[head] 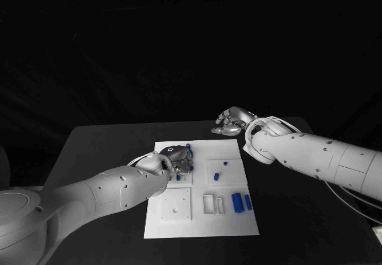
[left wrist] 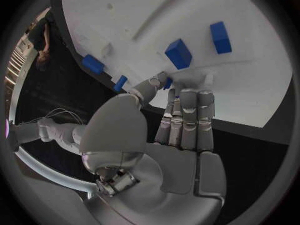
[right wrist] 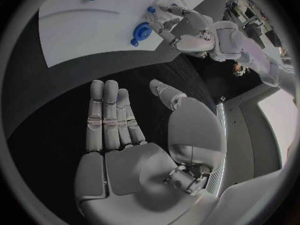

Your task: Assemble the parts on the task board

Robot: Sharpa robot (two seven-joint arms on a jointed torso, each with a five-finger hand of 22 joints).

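Observation:
The white task board point(head: 199, 221) lies mid-table. My left hand point(head: 174, 161) hovers over its far left part, and a small blue part point(left wrist: 168, 83) is pinched between its thumb and fingertips, close above the board point(left wrist: 156, 10). A blue ring-shaped part point(right wrist: 141, 32) lies on the board point(right wrist: 75, 30) just beside that hand point(right wrist: 187, 25). Two blue blocks point(head: 242, 202) lie near the board's near right corner, and two small blue pieces point(head: 216, 176) sit mid-board. My right hand point(head: 232, 122) floats beyond the board's far edge, fingers straight, palm point(right wrist: 125, 155) bare.
A white raised square point(head: 175, 205) and a slotted white block point(head: 213, 203) sit on the board's near half. Black table point(head: 104, 143) surrounds the board on all sides. Two more blue pieces point(left wrist: 94, 64) lie near the board's edge by my left hand.

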